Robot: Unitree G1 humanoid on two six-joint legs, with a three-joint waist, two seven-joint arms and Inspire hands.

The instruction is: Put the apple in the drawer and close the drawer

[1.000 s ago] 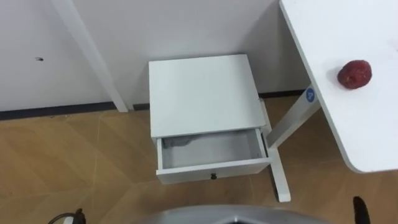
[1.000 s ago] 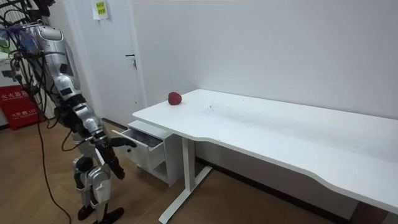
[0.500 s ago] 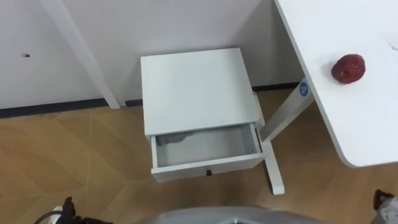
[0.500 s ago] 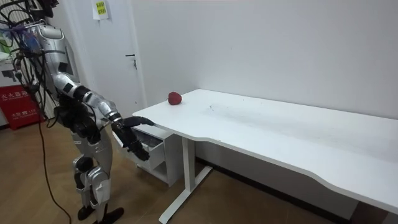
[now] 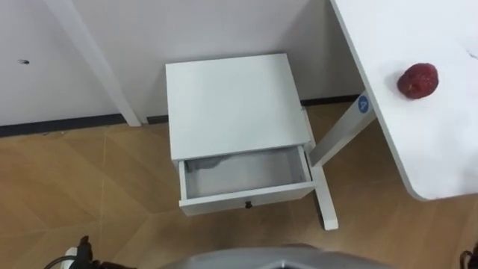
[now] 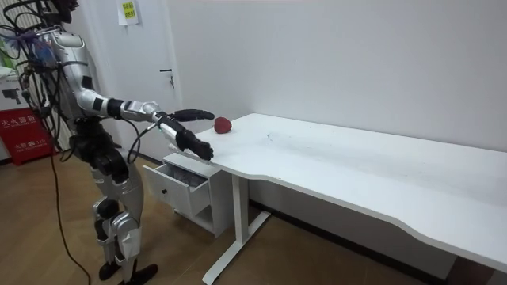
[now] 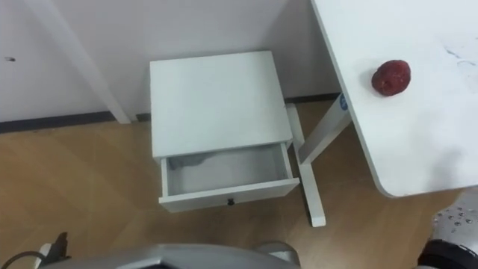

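Left eye view: the apple (image 5: 417,80) lies near the tabletop's (image 5: 448,149) left edge. The drawer (image 5: 243,179) stands open. The leg's blue sticker (image 5: 364,104) is unreadable.

Room view: my right hand (image 6: 194,147) is stretched out near the tabletop's corner, fingers loose, holding nothing.

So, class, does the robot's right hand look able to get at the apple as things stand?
Probably yes: the right hand is raised by the corner of the table, and the apple lies uncovered near that edge, with nothing between.
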